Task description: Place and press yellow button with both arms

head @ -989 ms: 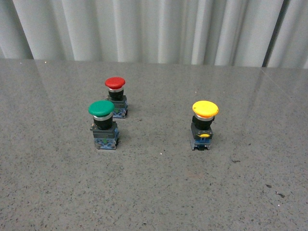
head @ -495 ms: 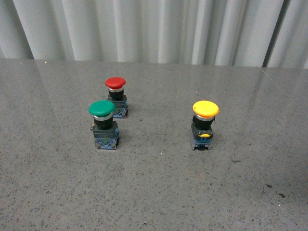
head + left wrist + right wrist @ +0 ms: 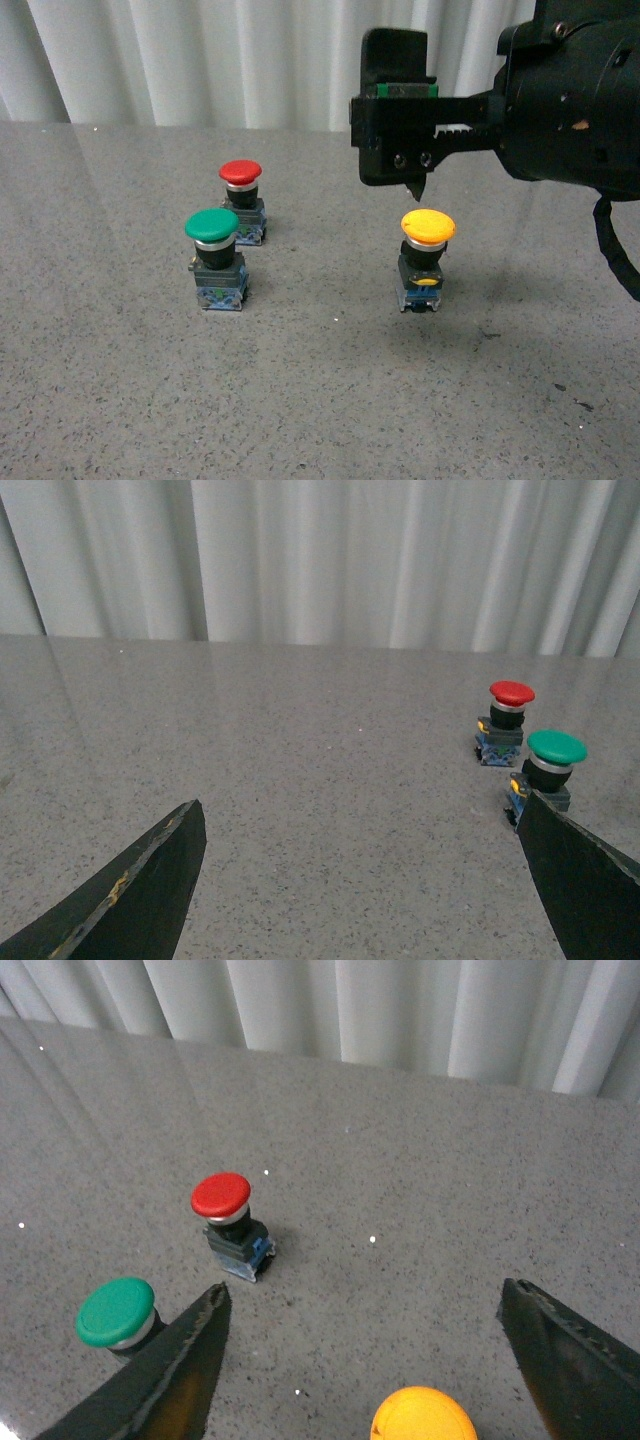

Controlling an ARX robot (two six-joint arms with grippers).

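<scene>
**Table**: grey speckled stone. Its far edge, at 12 o'clock, meets a white curtain. The near and side edges are out of frame.

**Yellow button**: upright on the table at 3 o'clock of the green button, well apart from it. The cap faces up and the yellow tab faces 6 o'clock. Bare surface lies on every side of it.

**Green button**: upright on the left half of the table.

**Red button**: upright at 1 o'clock of the green one, near it but not touching.

**Right gripper**: reaches in from 3 o'clock and hangs above the yellow button. One pointed fingertip sits over the cap's 11 o'clock rim with a visible gap. In the wrist view the fingers are spread wide and hold nothing, and the yellow cap shows between them.

**Left gripper**: seen only in its own wrist view. The fingers are spread wide over bare table and hold nothing. The green and red buttons stand by one finger, which partly hides the green button's base.

**Open room**: a broad strip runs between the green and yellow buttons. A wide band lies at 6 o'clock of all three.
</scene>
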